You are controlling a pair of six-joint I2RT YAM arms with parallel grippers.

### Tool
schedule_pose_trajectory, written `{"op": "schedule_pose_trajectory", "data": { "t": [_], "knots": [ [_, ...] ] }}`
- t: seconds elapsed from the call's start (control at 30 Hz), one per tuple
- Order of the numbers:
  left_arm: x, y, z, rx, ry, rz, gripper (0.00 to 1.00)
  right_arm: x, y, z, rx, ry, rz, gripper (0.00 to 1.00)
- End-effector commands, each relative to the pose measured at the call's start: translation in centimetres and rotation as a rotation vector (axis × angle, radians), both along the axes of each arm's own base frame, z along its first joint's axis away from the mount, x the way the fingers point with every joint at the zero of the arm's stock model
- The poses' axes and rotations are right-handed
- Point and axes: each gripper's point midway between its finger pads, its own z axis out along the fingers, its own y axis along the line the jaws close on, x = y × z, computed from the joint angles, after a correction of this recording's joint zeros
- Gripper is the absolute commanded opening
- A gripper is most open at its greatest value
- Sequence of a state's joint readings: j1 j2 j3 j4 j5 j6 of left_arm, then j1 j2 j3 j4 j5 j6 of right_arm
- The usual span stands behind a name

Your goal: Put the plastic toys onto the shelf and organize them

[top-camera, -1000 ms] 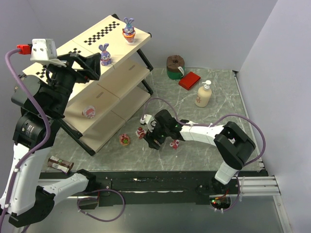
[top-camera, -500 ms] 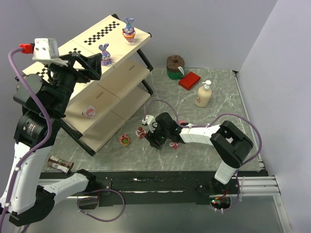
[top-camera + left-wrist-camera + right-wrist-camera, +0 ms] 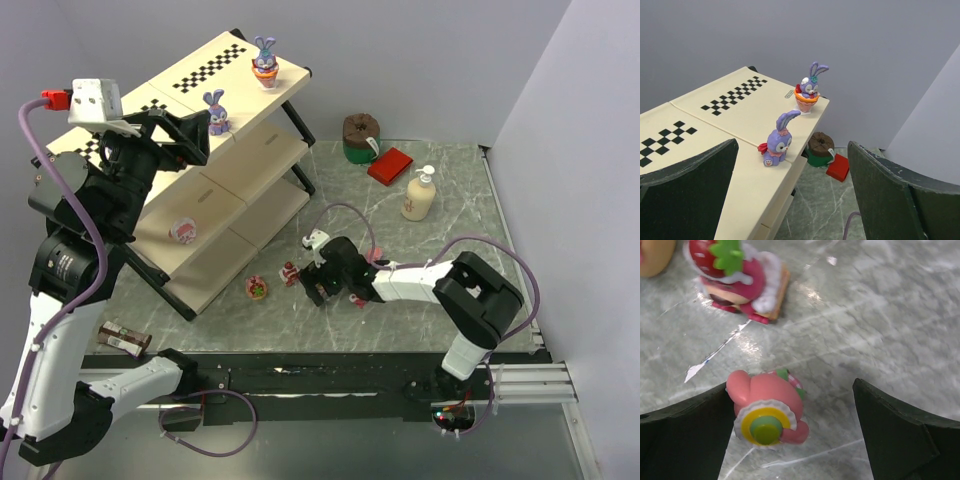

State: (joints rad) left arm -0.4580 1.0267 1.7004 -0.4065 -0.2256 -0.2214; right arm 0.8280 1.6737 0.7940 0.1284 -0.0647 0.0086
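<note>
Right gripper [image 3: 790, 440] is seen low over the marble table [image 3: 230, 325], jaws spread wide. A pink cupcake-like toy [image 3: 767, 410] is found on its side between the fingers, close against one, not clamped. A strawberry-topped piece [image 3: 740, 275] is noted just beyond. Left gripper [image 3: 790, 195] is held wide open and empty above the shelf [image 3: 700, 107]. On its top board a purple bunny [image 3: 777, 142] and a second bunny in an orange cup [image 3: 810, 92] are stood upright. A small pink toy [image 3: 184, 231] is lodged on the middle board.
</note>
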Motion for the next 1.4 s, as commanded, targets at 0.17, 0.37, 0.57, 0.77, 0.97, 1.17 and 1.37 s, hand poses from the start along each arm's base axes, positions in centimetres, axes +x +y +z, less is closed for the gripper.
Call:
{"op": "schedule_pose_trajectory", "data": {
  "t": [0.17,0.37,0.57,0.77,0.97,1.17,1.37],
  "knots": [
    [-0.2,-0.1,1.1,-0.004,-0.030,-0.009,0.96,-1.3,0.8,0.5,0.026,-0.057,-0.263,1.00],
    [-0.2,-0.2,1.0,-0.001,-0.029,-0.012,0.97,-1.8,0.1,-0.3,-0.062,-0.047,-0.385,1.00],
    [0.2,-0.6,0.4,0.005,-0.018,-0.024,0.96,-2.1,-1.3,-1.0,-0.096,-0.005,-0.521,1.00],
    [0.3,-1.1,0.1,0.013,-0.012,-0.034,0.96,-2.1,0.1,-0.8,-0.030,0.033,-0.545,0.99],
    [0.1,-1.3,0.1,0.016,-0.010,-0.040,0.97,-2.0,0.9,-1.3,-0.036,0.071,-0.591,0.94],
    [-0.1,-1.3,0.2,0.008,-0.013,-0.044,0.96,-2.0,1.1,-1.5,-0.047,0.097,-0.631,0.83],
    [-0.4,-1.0,0.4,0.004,-0.018,-0.039,0.96,-1.3,0.7,-1.0,-0.068,0.062,-0.643,0.47]
  ]
}}
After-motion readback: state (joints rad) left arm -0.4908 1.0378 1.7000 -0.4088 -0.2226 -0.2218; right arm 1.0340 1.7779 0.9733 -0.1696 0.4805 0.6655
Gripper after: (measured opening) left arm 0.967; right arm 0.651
